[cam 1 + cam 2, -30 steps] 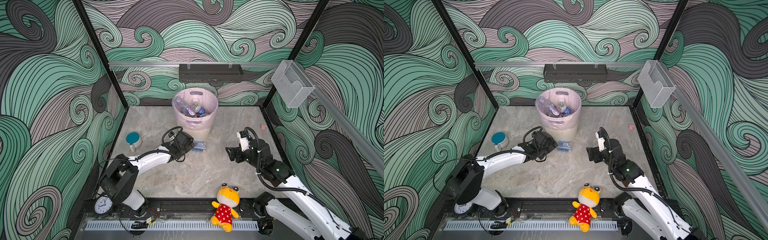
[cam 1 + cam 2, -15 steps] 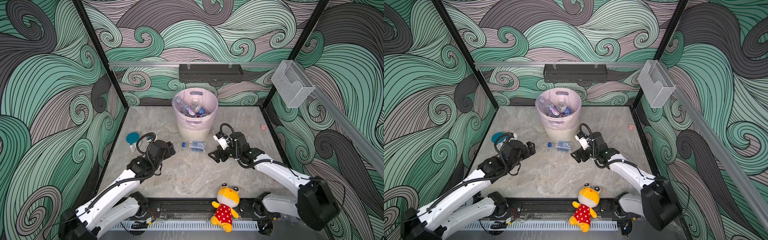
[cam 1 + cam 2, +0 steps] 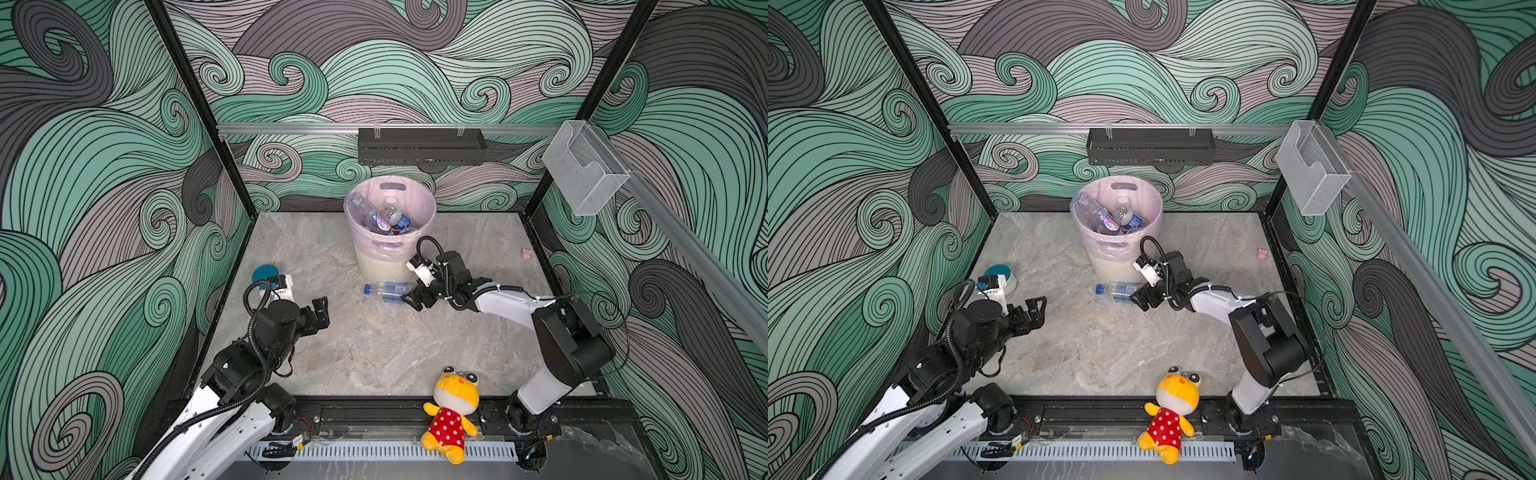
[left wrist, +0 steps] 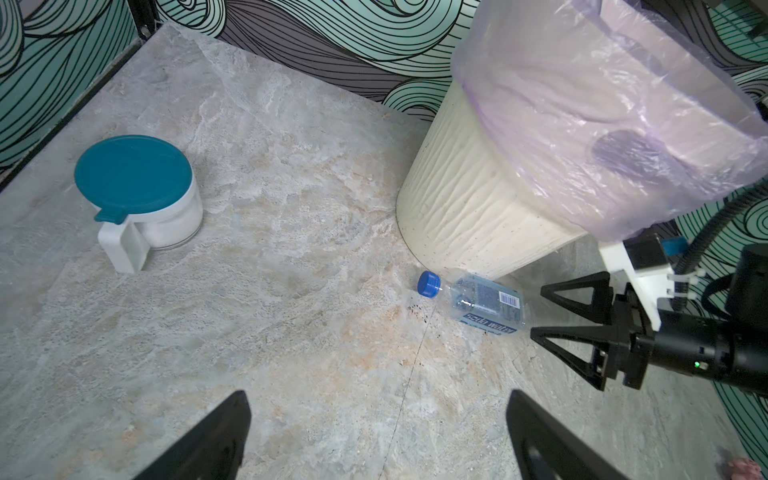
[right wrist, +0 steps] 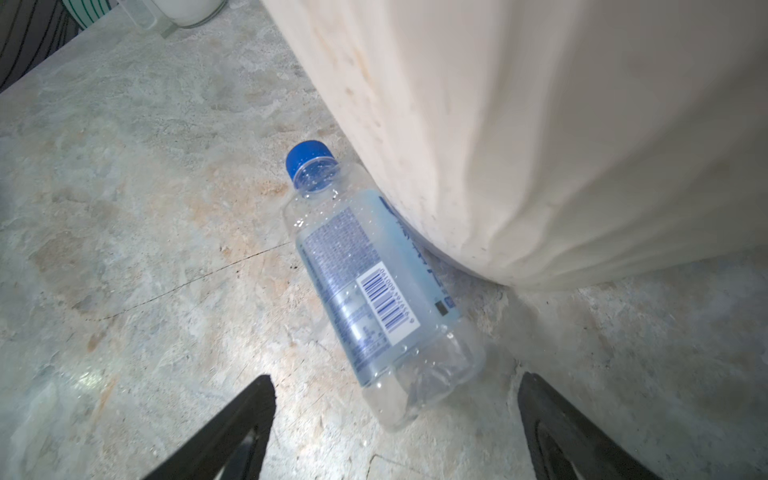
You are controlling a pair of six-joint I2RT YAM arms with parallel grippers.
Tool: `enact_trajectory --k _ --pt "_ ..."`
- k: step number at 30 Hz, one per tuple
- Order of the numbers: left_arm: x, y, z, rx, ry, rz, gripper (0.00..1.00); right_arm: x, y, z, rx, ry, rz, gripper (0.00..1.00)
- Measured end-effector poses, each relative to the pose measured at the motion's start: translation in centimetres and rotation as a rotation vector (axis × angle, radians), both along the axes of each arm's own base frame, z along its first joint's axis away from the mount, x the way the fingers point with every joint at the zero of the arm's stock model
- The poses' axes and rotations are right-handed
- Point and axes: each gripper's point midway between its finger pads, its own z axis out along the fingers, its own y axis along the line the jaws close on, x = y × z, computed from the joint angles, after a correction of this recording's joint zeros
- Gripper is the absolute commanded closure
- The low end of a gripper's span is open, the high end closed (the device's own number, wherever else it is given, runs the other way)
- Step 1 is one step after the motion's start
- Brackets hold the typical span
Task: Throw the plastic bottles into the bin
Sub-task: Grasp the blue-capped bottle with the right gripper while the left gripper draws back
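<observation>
The counter (image 3: 374,353) is a grey-beige marbled slab, boxed in on three sides by walls printed with green and grey swirls and framed by black posts. The bin (image 3: 384,266) stands at the back middle, cream and ribbed, with a pink bag (image 3: 422,208) folded over its rim. Several plastic bottles (image 3: 384,218) lie inside it. On the wall above the bin hangs a black tray (image 3: 422,146), and off to the bin's right a clear box (image 3: 582,174) is fixed to the side rail.

One clear bottle (image 3: 386,289) with a blue cap and blue label lies on its side at the foot of the bin, on the near side. The right arm (image 3: 498,301) reaches in low toward it. The right jaws stand open just beside the bottle's base end and grip nothing.

Left of the bin sits a white cup (image 3: 264,273) with a teal lid. Nearer than the cup, the left arm (image 3: 274,324) holds the left jaws spread wide and empty over bare counter, well apart from the bin. A yellow plush toy (image 3: 453,411) sits at the front edge, and a small pink thing (image 3: 527,254) lies far right of the bin.

The right wrist view shows the bottle (image 5: 374,282) tucked under the flare of the bin's wall. The left wrist view shows the cup's handle (image 4: 122,247).
</observation>
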Motion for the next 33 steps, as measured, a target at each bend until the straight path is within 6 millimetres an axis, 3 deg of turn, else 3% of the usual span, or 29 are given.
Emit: enact_trajectory --k 7,12,25,30,33 --pt "-0.9 0.7 -0.2 0.034 0.011 -0.013 0.01 0.3 0.7 -1.7 0.013 0.033 0.013 0.1" --pt "-1.2 1.0 -0.4 0.049 0.016 -0.014 0.01 0.0 1.4 -1.7 0.04 0.033 0.025 0.12" --pt "-1.4 1.1 -0.3 0.068 0.008 -0.024 0.01 -5.7 5.2 -2.8 -0.037 0.019 0.113 0.18" --pt "-1.6 1.1 0.1 0.051 -0.014 -0.032 0.01 -6.3 5.9 -3.0 -0.141 -0.008 0.046 0.15" --pt "-1.7 1.0 0.4 0.044 -0.023 -0.04 0.01 -5.3 6.6 -2.1 -0.162 -0.031 -0.006 0.14"
